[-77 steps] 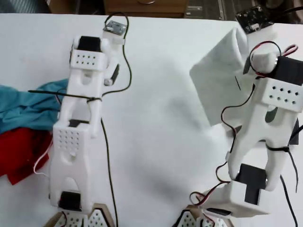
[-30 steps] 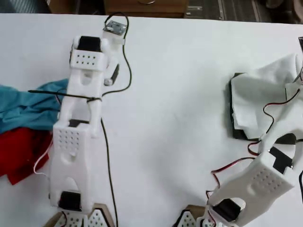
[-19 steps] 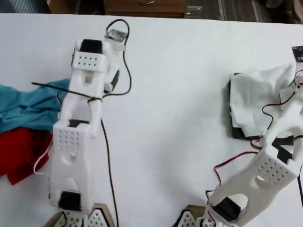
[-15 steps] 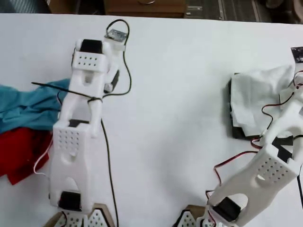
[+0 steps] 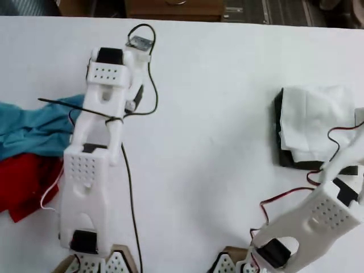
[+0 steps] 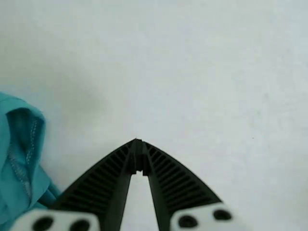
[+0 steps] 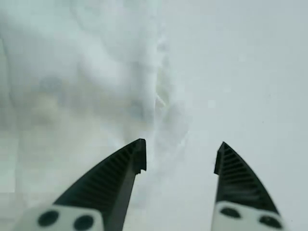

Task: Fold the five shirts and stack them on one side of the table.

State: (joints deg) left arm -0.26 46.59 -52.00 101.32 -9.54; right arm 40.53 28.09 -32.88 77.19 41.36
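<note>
Since the earliest frame, the white shirt has gone from hanging in the air at the upper right, held up by the right arm, to lying flat at the right edge of the frame. That arm has pulled back toward the lower right corner. The left arm has shifted only slightly and its cable loop has changed shape.

In the high view the white shirt is a folded, roughly square bundle on top of a black shirt, which shows as a dark strip along the bundle's left and lower sides. Both sit on the white table.

The right gripper has its jaws spread wide apart with nothing between them. It hangs over the wrinkled edge of the white shirt, where cloth meets bare table.

The left gripper has its jaws pressed together at the tips and holds nothing. It is over bare table, with the teal shirt just beside it.

At the left edge of the high view, the teal shirt lies crumpled and partly under the left arm. A red shirt, also unfolded, touches it just below.
</note>
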